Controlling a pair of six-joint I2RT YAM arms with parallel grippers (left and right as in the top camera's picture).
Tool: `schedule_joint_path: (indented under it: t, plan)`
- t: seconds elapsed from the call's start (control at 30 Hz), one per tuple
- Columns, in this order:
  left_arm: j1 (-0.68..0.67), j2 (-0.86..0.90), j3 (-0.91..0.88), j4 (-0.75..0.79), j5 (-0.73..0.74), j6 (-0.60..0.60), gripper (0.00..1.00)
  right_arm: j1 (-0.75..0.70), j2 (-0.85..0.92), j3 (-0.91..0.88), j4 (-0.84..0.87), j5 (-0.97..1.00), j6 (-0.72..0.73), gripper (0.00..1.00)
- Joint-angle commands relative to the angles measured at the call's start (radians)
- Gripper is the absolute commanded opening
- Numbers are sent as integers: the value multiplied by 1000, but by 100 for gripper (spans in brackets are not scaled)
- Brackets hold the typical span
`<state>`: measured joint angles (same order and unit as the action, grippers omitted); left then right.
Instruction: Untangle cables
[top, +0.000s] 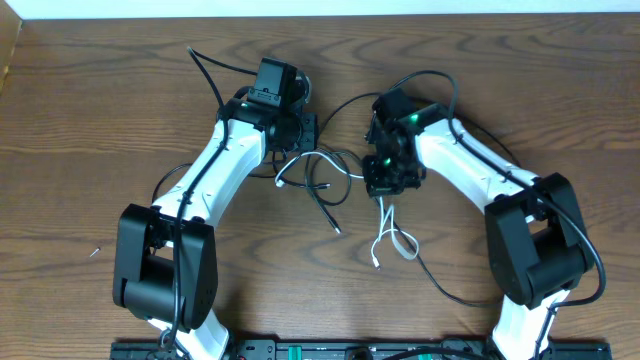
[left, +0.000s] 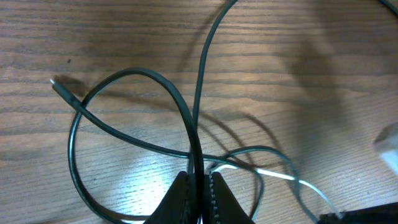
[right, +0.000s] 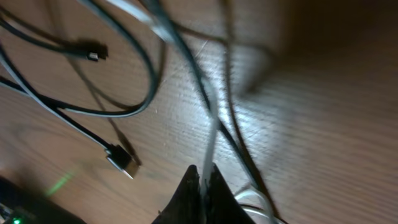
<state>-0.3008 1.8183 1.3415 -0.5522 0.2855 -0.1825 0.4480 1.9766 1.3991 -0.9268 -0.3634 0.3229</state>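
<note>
Untangling | left fingers (left: 186, 190) clamped on black cable (left: 199, 93) | right fingers (right: 193, 186) clamped on white cable (right: 211, 140) | best: ease left toward 9 o'clock, right toward 3 o'clock, slowly

Between the left arm (top: 225, 160) and the right arm (top: 470, 160) the way is cluttered: loops of the black cable (left: 200, 81) and the white cable (right: 211, 134) sprawl over the table (top: 80, 150) there. Bare wood lies open out at the far left and far right.
</note>
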Motion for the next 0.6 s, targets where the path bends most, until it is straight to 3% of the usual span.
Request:
schedule_joint_path:
  t: [0.0,0.33,0.57]
  plan:
    - [10,-19,23,-9,-11,6,8,-37,-12,83,-32,-6,-68,1]
    - [10,-19,22,-16,-12,6,8,-198,-157,500,-228,-13,-119,1]
    - [10,-19,22,-33,-64,6,8,-352,-262,724,-228,-11,-119,1]
